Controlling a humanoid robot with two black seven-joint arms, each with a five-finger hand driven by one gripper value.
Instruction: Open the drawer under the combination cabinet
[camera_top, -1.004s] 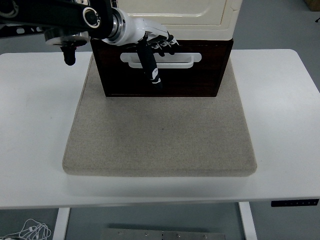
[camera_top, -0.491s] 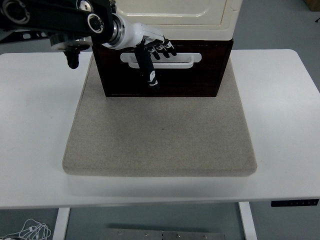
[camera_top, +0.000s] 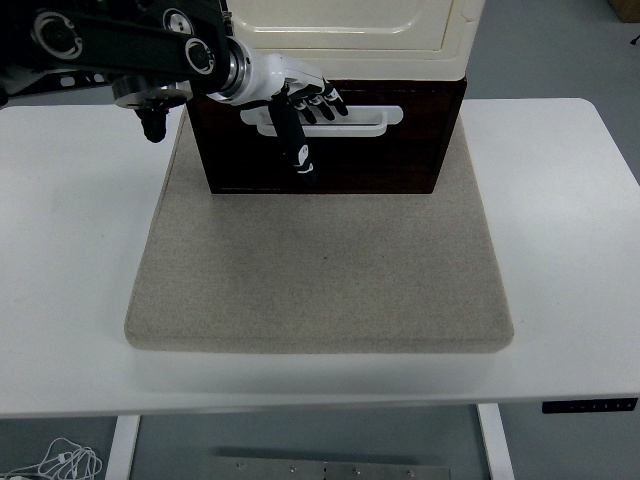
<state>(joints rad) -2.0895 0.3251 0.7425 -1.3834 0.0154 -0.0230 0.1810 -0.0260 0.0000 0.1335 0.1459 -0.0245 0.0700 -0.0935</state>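
The dark drawer (camera_top: 325, 140) is seen under the cream cabinet (camera_top: 350, 25), at the far edge of a grey mat (camera_top: 320, 270) on the white tabletop (camera_top: 560, 250). At the drawer's white handle (camera_top: 340, 118), the left hand (camera_top: 295, 95) is placed with fingers spread, nothing gripped.
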